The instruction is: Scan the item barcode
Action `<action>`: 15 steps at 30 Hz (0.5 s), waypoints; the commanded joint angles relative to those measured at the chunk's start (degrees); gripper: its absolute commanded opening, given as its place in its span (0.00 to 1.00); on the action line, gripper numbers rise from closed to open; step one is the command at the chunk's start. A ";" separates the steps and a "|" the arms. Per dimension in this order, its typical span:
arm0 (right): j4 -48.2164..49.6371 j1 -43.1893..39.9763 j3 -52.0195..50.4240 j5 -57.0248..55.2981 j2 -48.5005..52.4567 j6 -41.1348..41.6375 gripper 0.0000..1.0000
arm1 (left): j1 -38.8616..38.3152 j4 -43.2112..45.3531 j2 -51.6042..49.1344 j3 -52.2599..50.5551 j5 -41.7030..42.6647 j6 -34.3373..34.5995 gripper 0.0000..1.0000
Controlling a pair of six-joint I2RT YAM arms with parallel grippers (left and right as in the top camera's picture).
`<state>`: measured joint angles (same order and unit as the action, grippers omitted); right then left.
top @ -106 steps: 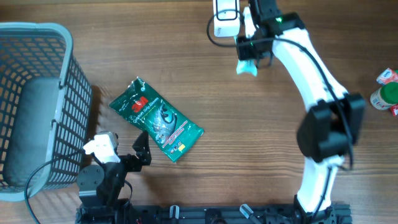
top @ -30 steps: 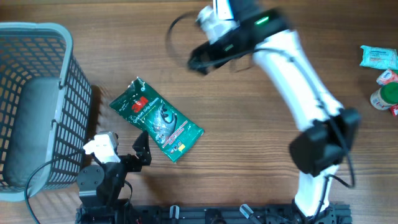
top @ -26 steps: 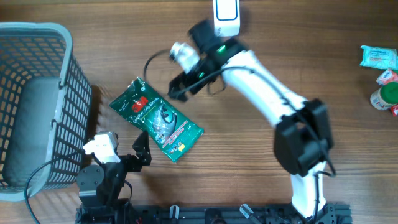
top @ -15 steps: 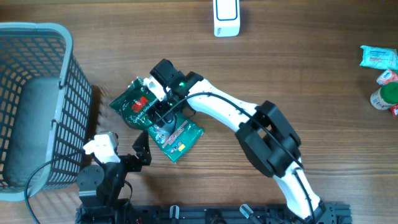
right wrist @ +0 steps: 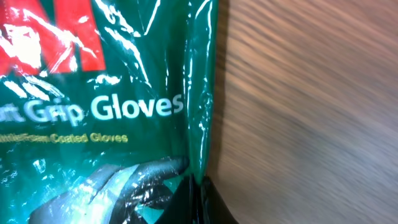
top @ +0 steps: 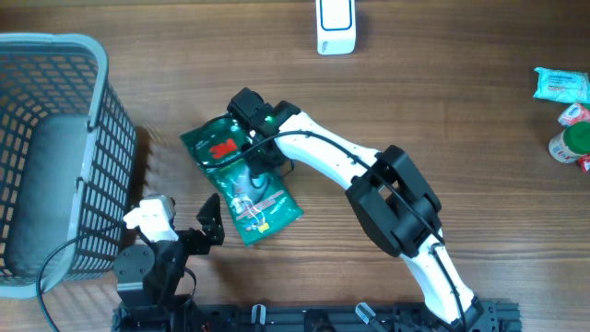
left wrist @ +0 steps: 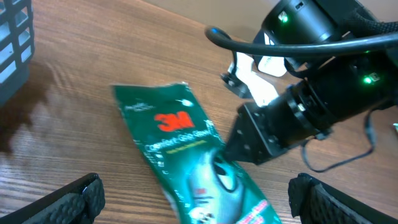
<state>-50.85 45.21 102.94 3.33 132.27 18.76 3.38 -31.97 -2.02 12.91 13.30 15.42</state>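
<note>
Right gripper (top: 261, 164) is clamping the glove packet's (top: 221, 148) right edge; left gripper (left wrist: 196, 185) is sitting near it, jaws apart; bare table (top: 479, 129) is lying right.

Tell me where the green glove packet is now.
In the overhead view the green glove packet lies left of centre, just right of the basket, with the right pincer shut on its edge.

A grey plastic mesh basket (top: 103, 175) was seen at the left end of the brown wooden bench (top: 461, 101). At the far right edge, a pale teal packet (top: 560, 85) was set near a green-capped container (top: 572, 143).
</note>
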 commanded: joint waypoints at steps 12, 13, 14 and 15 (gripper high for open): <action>-13.79 -16.94 2.23 -17.79 -12.39 0.74 0.67 | -0.28 0.15 0.24 -0.33 -0.33 0.46 1.00; -13.70 -16.79 2.23 -14.91 -14.97 0.76 0.87 | -0.28 0.15 0.24 -0.33 -0.33 0.46 1.00; -12.87 -16.72 2.23 -9.60 -17.35 0.74 1.00 | -0.28 0.15 0.24 -0.33 -0.33 0.46 1.00; -11.91 -16.59 2.23 -4.42 -18.40 0.74 1.00 | -0.28 0.15 0.24 -0.33 -0.33 0.46 1.00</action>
<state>-64.23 27.99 103.33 -12.99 121.12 20.27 3.36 -31.97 -2.02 12.91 13.32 15.42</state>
